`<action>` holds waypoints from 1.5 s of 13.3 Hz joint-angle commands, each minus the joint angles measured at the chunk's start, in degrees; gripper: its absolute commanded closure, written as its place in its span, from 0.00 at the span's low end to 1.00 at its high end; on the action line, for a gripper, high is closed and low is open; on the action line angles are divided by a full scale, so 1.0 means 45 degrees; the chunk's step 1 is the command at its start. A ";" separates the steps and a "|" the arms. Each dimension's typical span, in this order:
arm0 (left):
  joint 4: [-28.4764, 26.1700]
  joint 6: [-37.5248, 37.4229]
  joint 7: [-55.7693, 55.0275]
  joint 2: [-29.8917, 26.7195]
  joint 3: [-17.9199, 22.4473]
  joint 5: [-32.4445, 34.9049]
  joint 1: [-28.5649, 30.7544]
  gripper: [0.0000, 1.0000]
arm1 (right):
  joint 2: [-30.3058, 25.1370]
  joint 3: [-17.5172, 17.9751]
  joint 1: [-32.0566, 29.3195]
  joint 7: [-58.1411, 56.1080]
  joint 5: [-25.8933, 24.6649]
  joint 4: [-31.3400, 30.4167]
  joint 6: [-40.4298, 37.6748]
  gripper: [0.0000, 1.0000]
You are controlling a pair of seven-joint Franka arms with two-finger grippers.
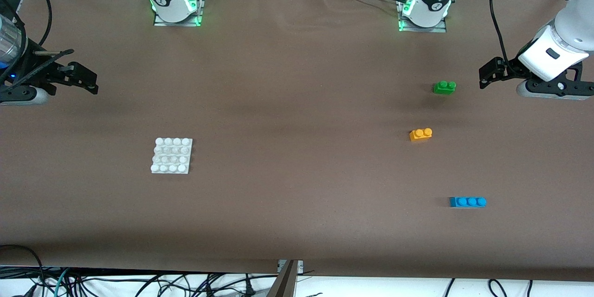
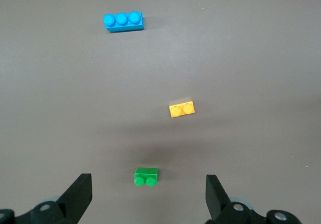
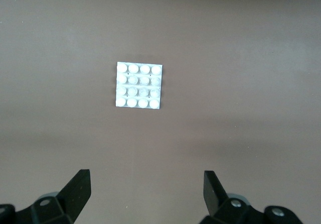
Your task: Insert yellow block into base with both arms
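Note:
The yellow block (image 1: 421,134) (image 2: 181,109), a small two-stud brick, lies flat on the brown table toward the left arm's end. The white studded base (image 1: 172,155) (image 3: 139,85) lies toward the right arm's end, about as near to the front camera as the block. My left gripper (image 1: 485,76) (image 2: 148,179) hangs open and empty above the table at its own end, with the green brick showing between its fingers far below. My right gripper (image 1: 93,81) (image 3: 145,174) hangs open and empty at its end, apart from the base.
A green two-stud brick (image 1: 444,87) (image 2: 146,176) lies farther from the front camera than the yellow block. A blue three-stud brick (image 1: 468,202) (image 2: 123,21) lies nearer to it. Both arm bases (image 1: 176,4) (image 1: 424,9) stand along the table's back edge.

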 commanded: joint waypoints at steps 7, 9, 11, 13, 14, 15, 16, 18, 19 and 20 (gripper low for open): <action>0.0457 -0.0346 0.0195 0.0180 -0.0003 0.0028 -0.0013 0.00 | -0.0011 0.0013 0.0001 0.0123 0.0153 0.0109 0.0065 0.00; 0.0477 -0.0346 0.0195 0.0161 -0.0003 0.0028 -0.0013 0.00 | -0.0011 0.0013 0.0001 0.0103 0.0153 0.0109 0.0065 0.00; 0.0477 -0.0366 0.0195 0.0180 -0.0003 0.0028 -0.0013 0.00 | -0.0011 0.0013 0.0020 0.0123 0.0153 0.0109 0.0065 0.00; 0.0477 -0.0521 0.0195 0.0161 -0.0003 0.0028 -0.0013 0.00 | -0.0011 0.0013 0.0001 0.0103 0.0153 0.0109 0.0065 0.00; 0.0477 -0.0522 0.0195 0.0161 -0.0003 0.0028 -0.0013 0.00 | -0.0011 0.0013 0.0001 0.0103 0.0134 0.0109 0.0065 0.00; 0.0496 -0.0522 0.0195 0.0161 -0.0003 0.0028 -0.0013 0.00 | -0.0011 0.0013 0.0001 0.0123 0.0153 0.0109 0.0065 0.00; 0.0497 -0.0522 0.0195 0.0161 -0.0003 0.0028 -0.0013 0.00 | 0.0008 0.0013 0.0001 0.0123 0.0153 0.0109 0.0065 0.00; 0.0536 -0.0619 0.0195 0.0180 -0.0003 0.0028 -0.0013 0.00 | -0.0011 0.0013 0.0001 0.0142 0.0153 0.0109 0.0065 0.00; 0.0555 -0.0736 0.0176 0.0161 -0.0003 0.0028 -0.0013 0.00 | -0.0011 0.0013 0.0001 0.0142 0.0153 0.0109 0.0065 0.00; 0.0555 -0.0988 0.0156 0.0161 -0.0003 0.0028 -0.0033 0.00 | -0.0011 0.0013 0.0001 0.0142 0.0153 0.0109 0.0065 0.00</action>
